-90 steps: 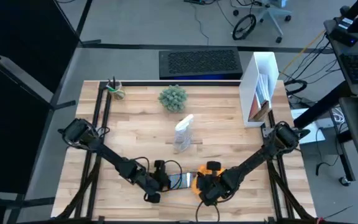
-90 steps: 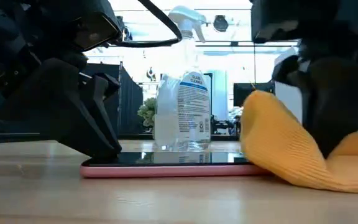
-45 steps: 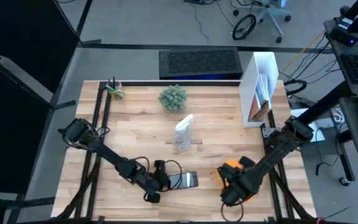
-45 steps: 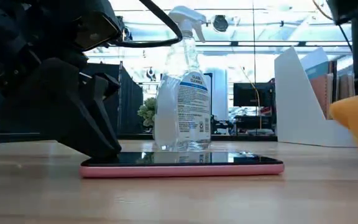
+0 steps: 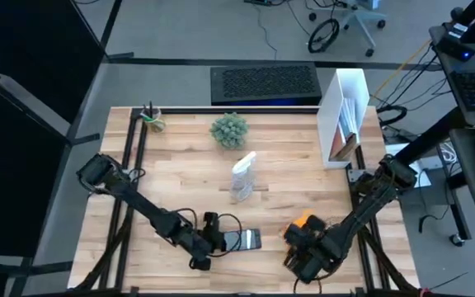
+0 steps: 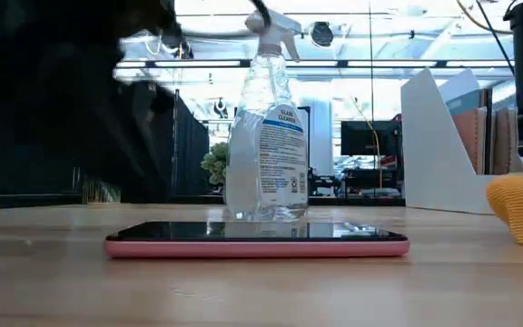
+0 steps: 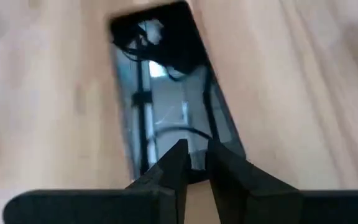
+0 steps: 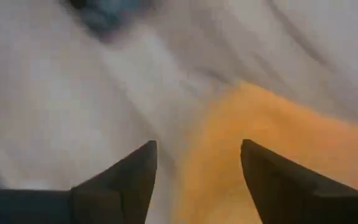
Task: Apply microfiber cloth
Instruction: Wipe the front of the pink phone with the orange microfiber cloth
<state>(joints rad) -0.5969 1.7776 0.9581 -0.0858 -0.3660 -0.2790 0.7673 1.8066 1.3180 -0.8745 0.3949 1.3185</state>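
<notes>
Cloth off to the side of the phone

The microfiber cloth lies on the table well right of the smartphone, under the right gripper, whose fingers are spread wide above it. The left gripper hangs at the smartphone's left end, its fingers pinched nearly together. A spray bottle stands behind the smartphone.

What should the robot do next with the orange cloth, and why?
Probably leave the microfiber cloth, just brought back from the phone, on the table and move the right tool away from it. The cloth lies on the table apart from the phone, whose screen is bare, and the right tool's fingers are spread open over the cloth. The left tool is shut at the phone's end.
</notes>
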